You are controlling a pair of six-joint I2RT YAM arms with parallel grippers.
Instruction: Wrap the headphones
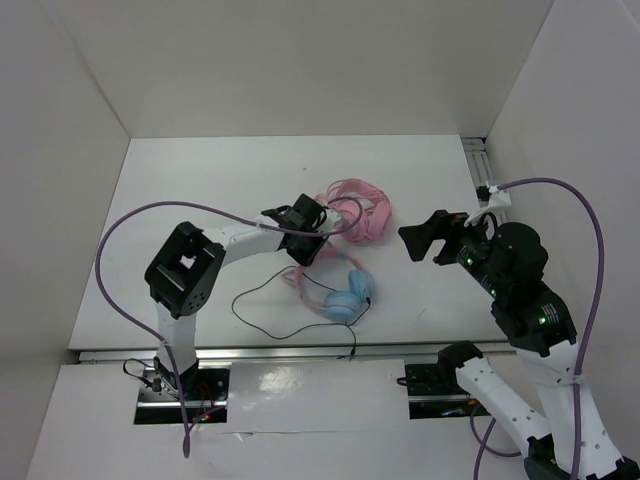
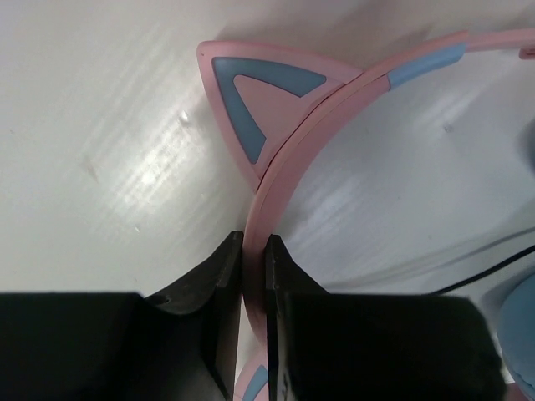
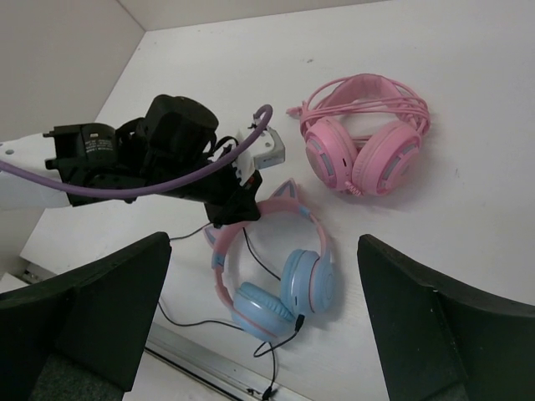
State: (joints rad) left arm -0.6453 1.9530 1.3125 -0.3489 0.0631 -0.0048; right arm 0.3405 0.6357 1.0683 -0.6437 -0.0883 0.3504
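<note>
White tabletop (image 1: 200, 180) bears the headphones (image 1: 335, 295); left gripper (image 2: 253, 251) clamps their probably stiff, light headband (image 2: 284, 192) just behind a cat ear (image 2: 251, 100), right gripper (image 1: 425, 240) spread wide, empty. Cable (image 3: 261, 266) looks limp.

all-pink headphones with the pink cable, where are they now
In the top external view, the all-pink headphones lie mid-table, just beyond the blue cat-ear headphones and right of the left gripper.
</note>
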